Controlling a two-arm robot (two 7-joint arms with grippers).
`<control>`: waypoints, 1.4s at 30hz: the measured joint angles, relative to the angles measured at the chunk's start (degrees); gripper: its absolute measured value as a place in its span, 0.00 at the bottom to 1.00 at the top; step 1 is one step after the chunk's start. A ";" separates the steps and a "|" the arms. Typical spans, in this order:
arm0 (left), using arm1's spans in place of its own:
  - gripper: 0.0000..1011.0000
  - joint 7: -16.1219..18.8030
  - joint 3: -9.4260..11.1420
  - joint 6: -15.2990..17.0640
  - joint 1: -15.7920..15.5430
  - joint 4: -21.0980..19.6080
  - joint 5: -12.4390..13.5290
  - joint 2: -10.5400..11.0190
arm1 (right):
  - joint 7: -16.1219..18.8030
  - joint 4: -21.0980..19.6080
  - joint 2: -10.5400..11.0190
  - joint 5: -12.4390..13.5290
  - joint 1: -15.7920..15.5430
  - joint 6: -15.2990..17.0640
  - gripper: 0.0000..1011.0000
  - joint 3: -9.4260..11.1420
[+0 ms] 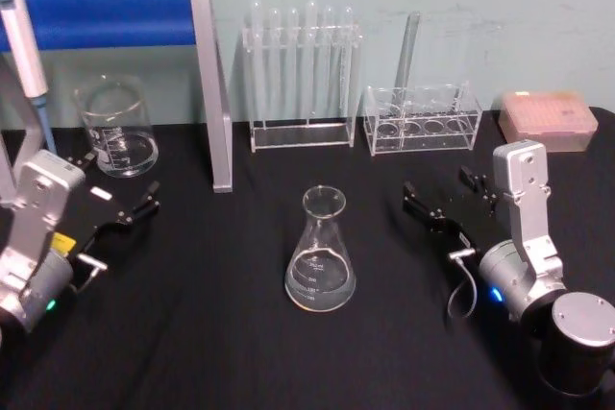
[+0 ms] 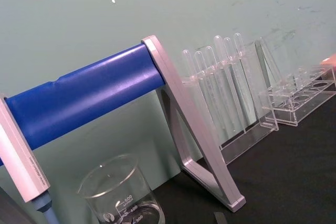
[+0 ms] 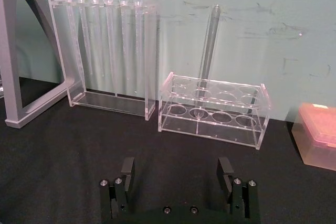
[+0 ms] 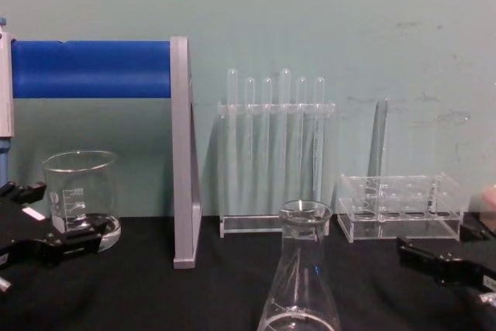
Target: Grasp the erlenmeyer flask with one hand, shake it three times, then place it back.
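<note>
Two end effectors hover open above the black worktop, left and right, well apart from the upright flask between them.

The erlenmeyer flask is clear glass with white graduation marks, standing on a black table cloth between the two pincers. The right gripper is black on a silver-grey wrist, and so is the left gripper — with a small white label and a yellow tag. Behind the left one a clear beaker carries white marks under a bright blue bar on a grey frame. Beyond the right one, clear racks and a pale pink box — all against a pale green wall.
</note>
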 joint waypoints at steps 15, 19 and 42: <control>0.99 0.00 0.00 0.00 0.00 0.00 -0.01 0.00 | -0.01 0.00 0.00 0.08 0.00 0.02 0.99 0.00; 0.99 0.00 0.00 0.00 0.00 0.00 0.00 0.00 | -0.01 0.00 0.00 0.09 0.00 0.03 0.99 0.00; 0.99 0.00 0.00 0.00 0.00 0.00 0.00 0.00 | -0.01 0.00 0.00 0.09 0.00 0.02 0.99 0.00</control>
